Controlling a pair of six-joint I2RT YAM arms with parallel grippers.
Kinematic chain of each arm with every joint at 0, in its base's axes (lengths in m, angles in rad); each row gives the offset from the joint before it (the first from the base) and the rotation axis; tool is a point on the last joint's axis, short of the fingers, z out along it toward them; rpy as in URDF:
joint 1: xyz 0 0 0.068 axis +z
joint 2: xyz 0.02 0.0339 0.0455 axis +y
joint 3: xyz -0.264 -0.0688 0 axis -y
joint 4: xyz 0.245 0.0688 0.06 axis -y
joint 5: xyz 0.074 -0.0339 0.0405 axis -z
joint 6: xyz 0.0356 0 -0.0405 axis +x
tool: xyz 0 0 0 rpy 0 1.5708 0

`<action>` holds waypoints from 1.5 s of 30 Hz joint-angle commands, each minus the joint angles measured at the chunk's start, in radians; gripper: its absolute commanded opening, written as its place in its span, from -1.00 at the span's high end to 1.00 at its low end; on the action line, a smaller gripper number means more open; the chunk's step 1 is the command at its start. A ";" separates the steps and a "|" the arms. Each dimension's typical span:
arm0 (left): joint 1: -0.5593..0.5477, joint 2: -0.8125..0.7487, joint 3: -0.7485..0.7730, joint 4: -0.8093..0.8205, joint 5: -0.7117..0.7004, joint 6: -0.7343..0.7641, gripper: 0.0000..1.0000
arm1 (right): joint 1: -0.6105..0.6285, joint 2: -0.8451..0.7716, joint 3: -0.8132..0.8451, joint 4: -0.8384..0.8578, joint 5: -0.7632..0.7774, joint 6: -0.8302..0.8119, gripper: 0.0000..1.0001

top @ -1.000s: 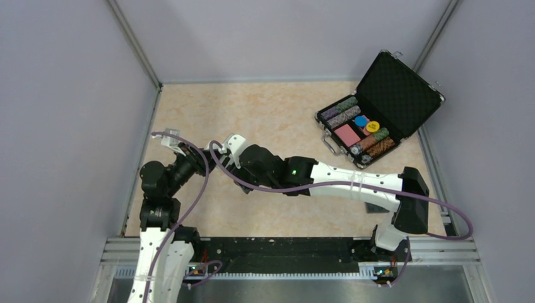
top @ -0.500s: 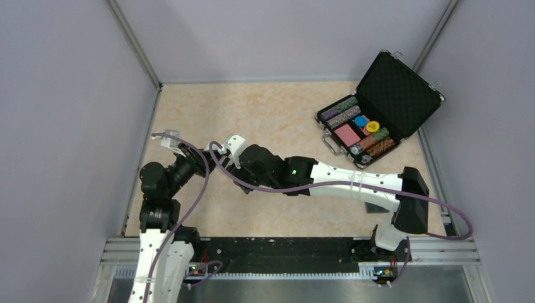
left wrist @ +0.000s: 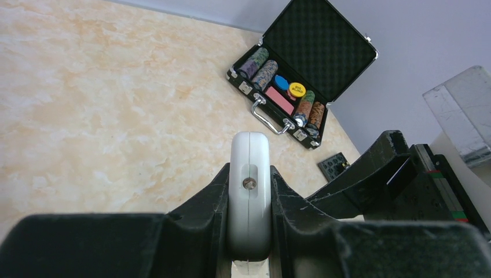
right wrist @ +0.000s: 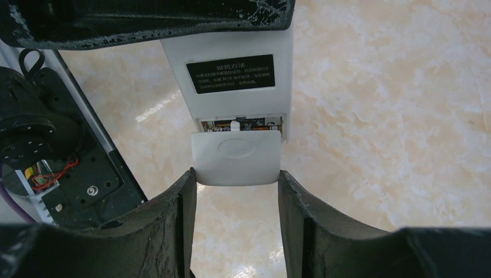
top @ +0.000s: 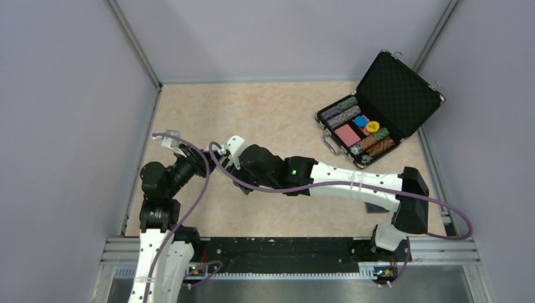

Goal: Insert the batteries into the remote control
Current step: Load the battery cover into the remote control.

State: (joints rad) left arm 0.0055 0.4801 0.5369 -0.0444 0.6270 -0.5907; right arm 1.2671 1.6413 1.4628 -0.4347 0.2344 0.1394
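My left gripper (left wrist: 249, 174) is shut on the white remote control (left wrist: 249, 156), held edge-on above the table. In the right wrist view the remote's plain white back (right wrist: 228, 46) faces the camera, with a black label. Its battery compartment is open at the lower end, and the batteries (right wrist: 240, 123) lie inside, partly visible. My right gripper (right wrist: 237, 176) is shut on the small white cover piece (right wrist: 236, 159), whose top edge is at the compartment opening. In the top view the two grippers meet at the left of the table, the left (top: 203, 158) and the right (top: 236, 158).
An open black case (top: 372, 120) of poker chips stands at the back right; it also shows in the left wrist view (left wrist: 301, 75). A small black square pad (left wrist: 334, 166) lies near the right arm. Grey walls close in the table's left, back and right.
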 commanded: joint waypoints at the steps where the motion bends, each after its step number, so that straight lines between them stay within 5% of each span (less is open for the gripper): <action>1: -0.001 0.004 0.038 0.007 0.006 0.038 1.00 | 0.009 -0.002 0.054 0.036 0.019 -0.012 0.28; 45: -0.001 0.047 0.060 0.017 0.118 0.032 1.00 | 0.009 0.044 0.093 0.028 0.029 -0.036 0.28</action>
State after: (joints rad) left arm 0.0059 0.5228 0.5541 -0.0834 0.6846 -0.5510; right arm 1.2671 1.6806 1.4948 -0.4438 0.2440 0.1139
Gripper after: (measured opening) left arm 0.264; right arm 0.474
